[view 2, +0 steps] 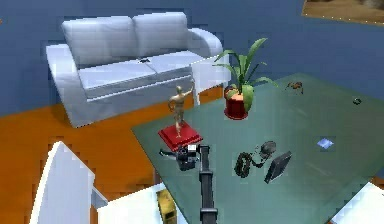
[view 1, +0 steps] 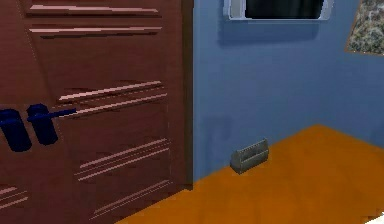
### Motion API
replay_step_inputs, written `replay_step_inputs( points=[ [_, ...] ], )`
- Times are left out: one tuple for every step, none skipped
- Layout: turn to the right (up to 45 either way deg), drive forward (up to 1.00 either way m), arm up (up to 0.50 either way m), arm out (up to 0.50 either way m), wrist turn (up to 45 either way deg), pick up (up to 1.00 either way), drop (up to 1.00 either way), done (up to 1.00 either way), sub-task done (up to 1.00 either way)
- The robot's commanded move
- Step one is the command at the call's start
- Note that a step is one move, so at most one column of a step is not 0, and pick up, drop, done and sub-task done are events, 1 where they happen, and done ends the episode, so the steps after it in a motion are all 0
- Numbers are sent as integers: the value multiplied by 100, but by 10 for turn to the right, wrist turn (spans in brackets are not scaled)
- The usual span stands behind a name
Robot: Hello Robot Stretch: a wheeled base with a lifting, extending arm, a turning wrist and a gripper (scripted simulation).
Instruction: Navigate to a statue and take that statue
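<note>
— Fingers (view 2: 186,157): where do we see them?
— At the end of the dark arm (view 2: 205,190), just beside the red base of the gold statue (view 2: 180,108). We cannot tell whether they hold anything, since the statue stands on the desk (view 2: 310,120) right behind them.
— And where do we place the statue?
— Upright near the glass desk's edge that faces the white sofa (view 2: 130,60), with a potted plant (view 2: 238,88) near it.

arm (view 2: 206,190): dark square bar, straight edges, plain finish. gripper (view 2: 186,157): dark body, two thin fingers.
</note>
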Motion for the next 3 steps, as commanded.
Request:
replay_step_inputs(
  points=[
    [0,0,0,0,0,100,0,0,0],
    [0,0,10,0,0,0,0,0,0],
    [0,0,0,0,0,0,0,100,0]
  ],
)
